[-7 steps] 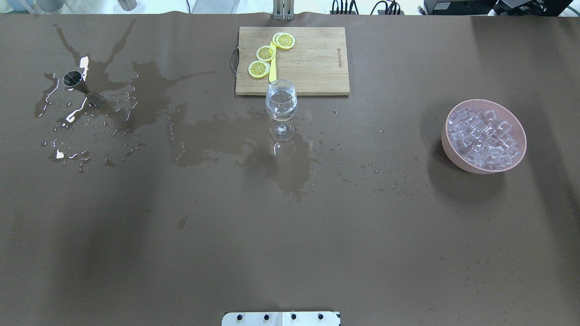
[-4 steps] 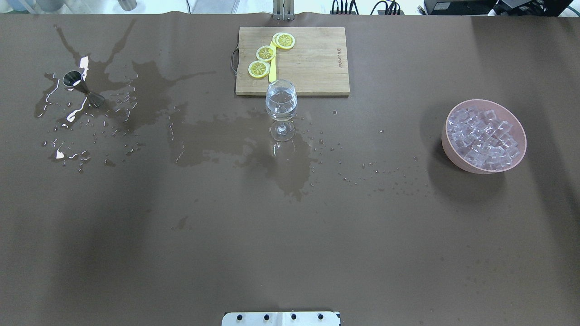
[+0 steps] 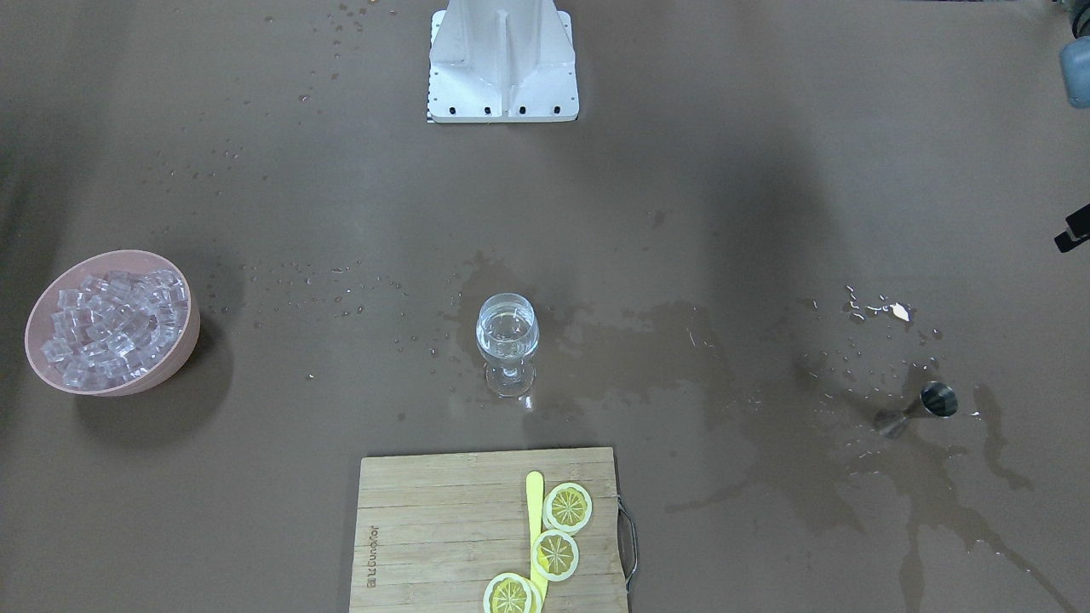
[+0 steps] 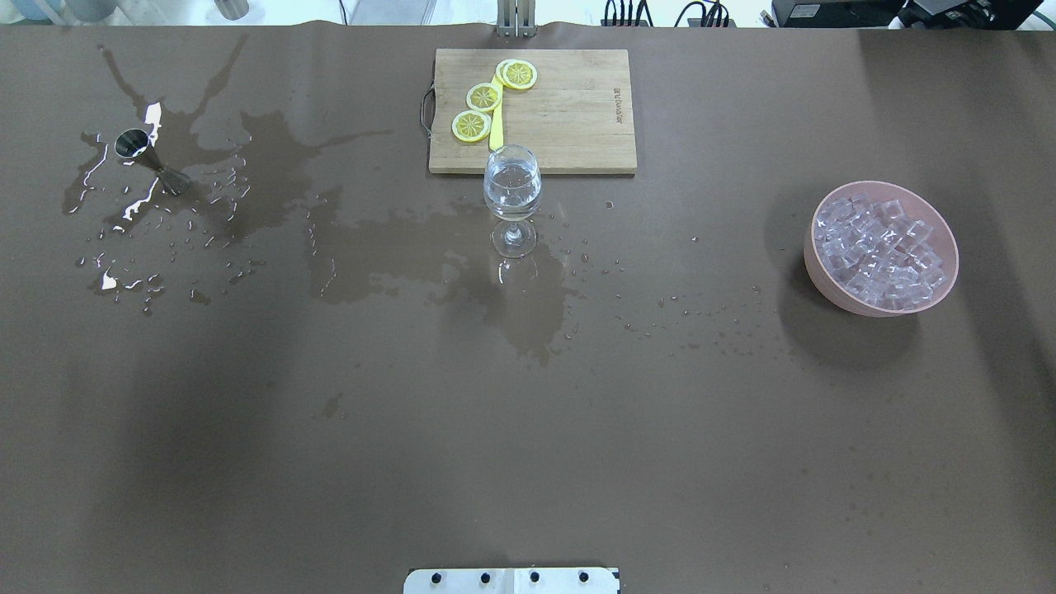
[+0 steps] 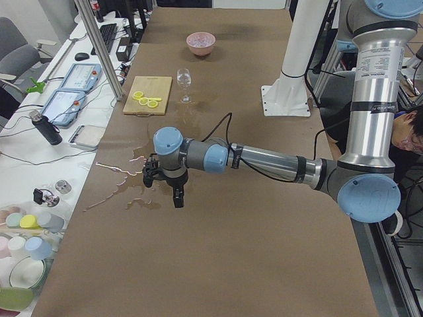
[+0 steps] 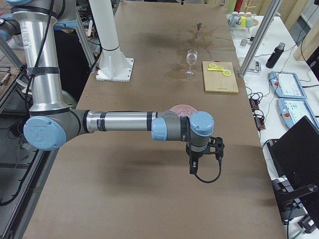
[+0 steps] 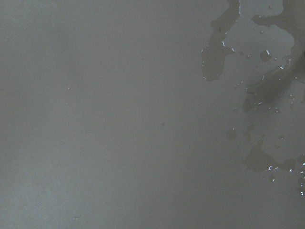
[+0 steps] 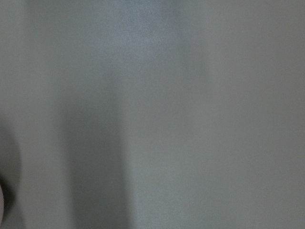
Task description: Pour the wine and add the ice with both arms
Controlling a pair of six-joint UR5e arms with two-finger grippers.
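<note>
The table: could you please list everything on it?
wine glass: one, clear, table centre.
wine: small measure, colourless, in the glass.
cutting board: one, pale wood, far edge.
lemon slices: four, yellow, on the board.
utensil: one, yellow, beside the slices.
bowl: one, pink, robot's right.
ice: many cubes, clear, in the bowl.
jigger: one, steel, robot's left.
spill: several patches, dark, jigger to glass.
bracket: one, white, near edge.
left arm: one, grey, left end.
right arm: one, grey, right end.
left gripper: one, black, above the table.
right gripper: one, black, above the table.

Glass (image 4: 511, 188) before board (image 4: 569, 115) — ice (image 4: 879, 247) right
</note>
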